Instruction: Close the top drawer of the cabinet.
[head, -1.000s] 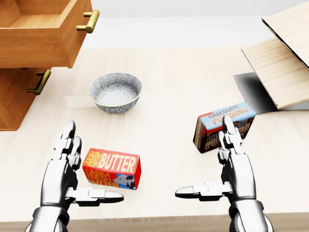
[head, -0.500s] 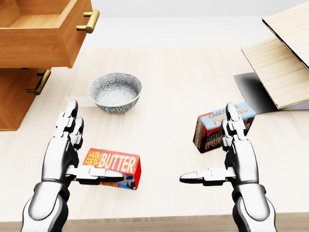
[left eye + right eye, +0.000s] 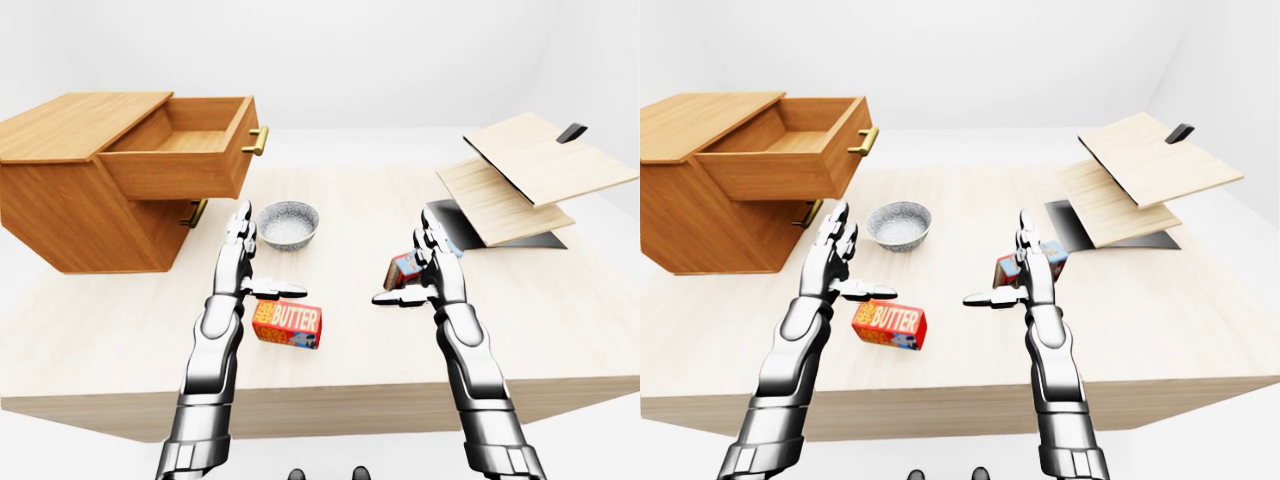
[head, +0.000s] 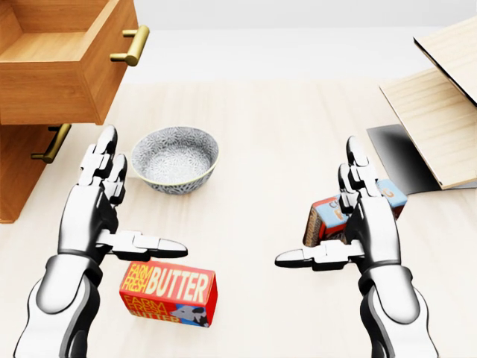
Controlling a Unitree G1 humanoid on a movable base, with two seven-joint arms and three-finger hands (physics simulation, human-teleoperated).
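The wooden cabinet (image 3: 70, 205) stands at the left of the table. Its top drawer (image 3: 190, 160) is pulled out, empty, with a brass handle (image 3: 257, 140) on its front. The lower drawer's handle (image 4: 46, 145) shows beneath it. My left hand (image 4: 112, 205) is open, fingers up and thumb out, below and right of the drawer, apart from it. My right hand (image 4: 350, 216) is open too, at the right, in front of the pudding box.
A patterned bowl (image 4: 175, 159) sits between my hands, near the drawer. A red butter box (image 4: 168, 293) lies below my left hand. A chocolate pudding box (image 4: 328, 216) is behind my right hand. Wooden boards (image 3: 520, 170) over a dark tray (image 4: 402, 158) lie at the right.
Both hands have risen and moved up the table toward the drawer. The whole picture has shifted downward, so the camera moved; the butter box now sits lower in the head view.
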